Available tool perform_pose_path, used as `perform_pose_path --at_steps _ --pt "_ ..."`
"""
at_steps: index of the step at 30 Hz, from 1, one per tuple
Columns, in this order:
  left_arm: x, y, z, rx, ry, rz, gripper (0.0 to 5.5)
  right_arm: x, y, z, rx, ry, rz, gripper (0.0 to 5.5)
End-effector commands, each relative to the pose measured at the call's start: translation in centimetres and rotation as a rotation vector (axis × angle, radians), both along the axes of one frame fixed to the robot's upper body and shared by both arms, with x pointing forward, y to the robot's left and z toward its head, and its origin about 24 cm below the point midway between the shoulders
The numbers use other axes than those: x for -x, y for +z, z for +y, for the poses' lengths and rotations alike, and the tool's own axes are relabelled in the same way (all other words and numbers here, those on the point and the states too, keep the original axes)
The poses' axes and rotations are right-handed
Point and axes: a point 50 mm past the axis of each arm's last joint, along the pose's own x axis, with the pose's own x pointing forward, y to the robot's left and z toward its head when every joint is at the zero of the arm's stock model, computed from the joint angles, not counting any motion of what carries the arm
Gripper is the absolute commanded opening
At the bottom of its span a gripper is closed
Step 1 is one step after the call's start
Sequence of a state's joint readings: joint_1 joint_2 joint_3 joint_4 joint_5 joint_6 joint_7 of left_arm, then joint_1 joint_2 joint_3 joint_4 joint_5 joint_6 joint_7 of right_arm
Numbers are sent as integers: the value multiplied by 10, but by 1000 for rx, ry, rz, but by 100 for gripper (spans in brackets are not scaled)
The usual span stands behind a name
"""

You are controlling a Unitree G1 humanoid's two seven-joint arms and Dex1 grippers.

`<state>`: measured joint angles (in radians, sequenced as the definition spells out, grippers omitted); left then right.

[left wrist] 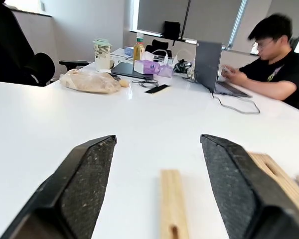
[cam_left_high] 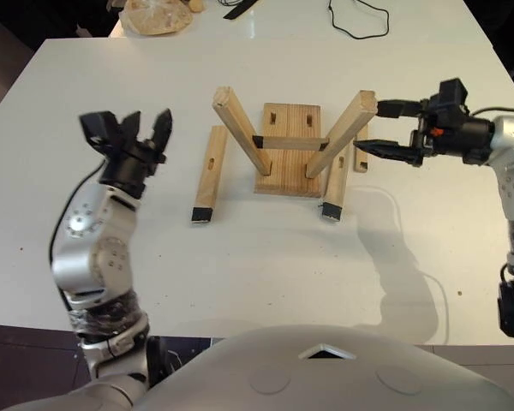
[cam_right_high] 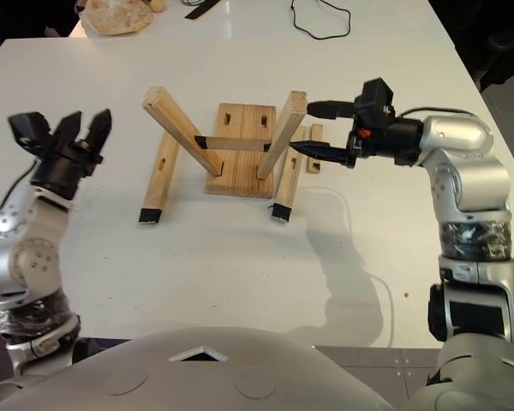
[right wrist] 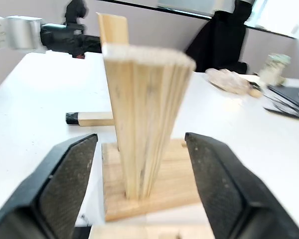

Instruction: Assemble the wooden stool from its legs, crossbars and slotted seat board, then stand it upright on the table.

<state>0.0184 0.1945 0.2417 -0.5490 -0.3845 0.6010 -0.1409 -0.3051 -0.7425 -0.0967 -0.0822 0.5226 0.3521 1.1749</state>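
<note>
White table (cam_left_high: 265,257), half-built stool (cam_left_high: 287,175), right fingers (cam_left_high: 387,154) spread alongside

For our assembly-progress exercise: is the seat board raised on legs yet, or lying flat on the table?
Lying flat: the seat board rests on the table, with two legs and a crossbar sticking up from it.

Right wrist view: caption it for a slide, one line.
Open right gripper facing an upright leg on the seat board, a loose leg lying behind.
</note>
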Motion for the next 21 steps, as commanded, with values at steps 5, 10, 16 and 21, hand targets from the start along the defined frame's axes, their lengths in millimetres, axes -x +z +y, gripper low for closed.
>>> perform_pose_path --at_steps 5,10,16,21 --pt "5 7 -28 -86 41 -88 209 -4 -37 20 -45 -552 -13 257" --pt "1 12 -57 -49 -26 -102 126 23 -42 79 -189 -826 -19 177" --pt "-4 11 -80 -46 -70 -99 35 36 -32 109 -63 -845 -205 89" --pt "-8 3 -90 -76 -79 -95 0 27 -48 120 28 -867 -241 22"
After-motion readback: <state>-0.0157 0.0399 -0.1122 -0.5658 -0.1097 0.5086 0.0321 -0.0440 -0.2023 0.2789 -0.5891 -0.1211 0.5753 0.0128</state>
